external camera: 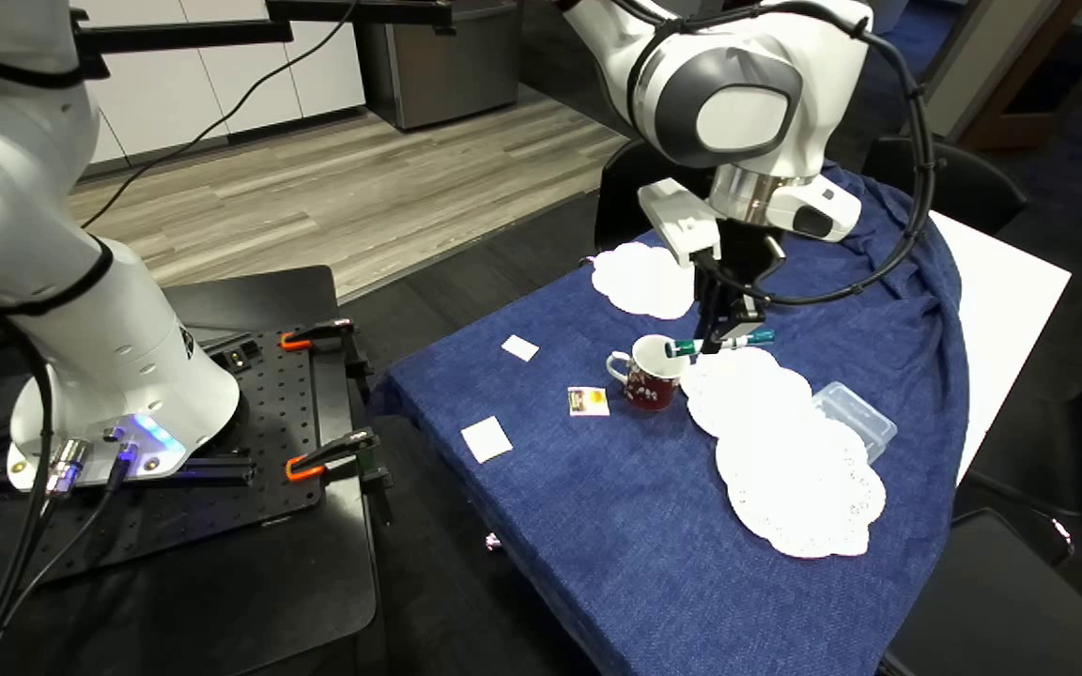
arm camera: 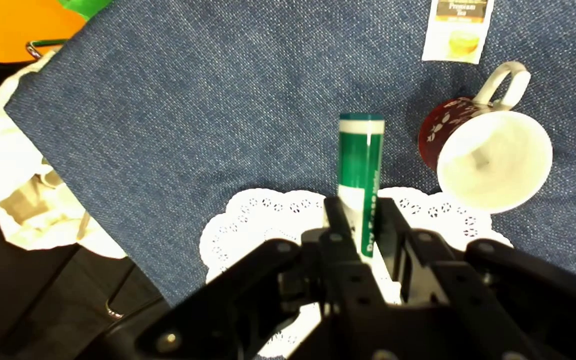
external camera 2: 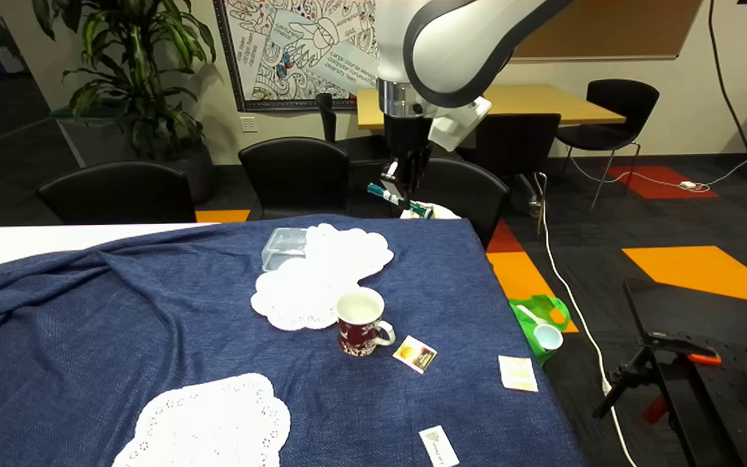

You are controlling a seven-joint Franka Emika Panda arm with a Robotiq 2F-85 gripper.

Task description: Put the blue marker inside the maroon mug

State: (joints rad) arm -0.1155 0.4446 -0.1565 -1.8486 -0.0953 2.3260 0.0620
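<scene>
My gripper [external camera: 716, 336] is shut on the blue marker [external camera: 749, 339], which is teal-green with a white label. The marker lies about level across the fingers in an exterior view, and tilted in an exterior view [external camera 2: 381, 191]. The maroon mug [external camera: 651, 387] stands upright on the blue cloth, its white inside showing; it also shows in an exterior view [external camera 2: 358, 336]. In the wrist view, the marker [arm camera: 360, 157] points up between the fingertips [arm camera: 360, 215], and the mug [arm camera: 495, 160] is to the right, apart from it. The marker is above the table, not touching the mug.
White doilies [external camera: 799, 488] lie beside the mug, with a clear plastic box [external camera: 856, 421] at their edge. Another doily [external camera: 642, 280] lies apart. A tea packet [external camera: 588, 402] lies near the mug handle; small white packets [external camera: 486, 438] lie farther off. Black chairs [external camera 2: 292, 175] stand by the table.
</scene>
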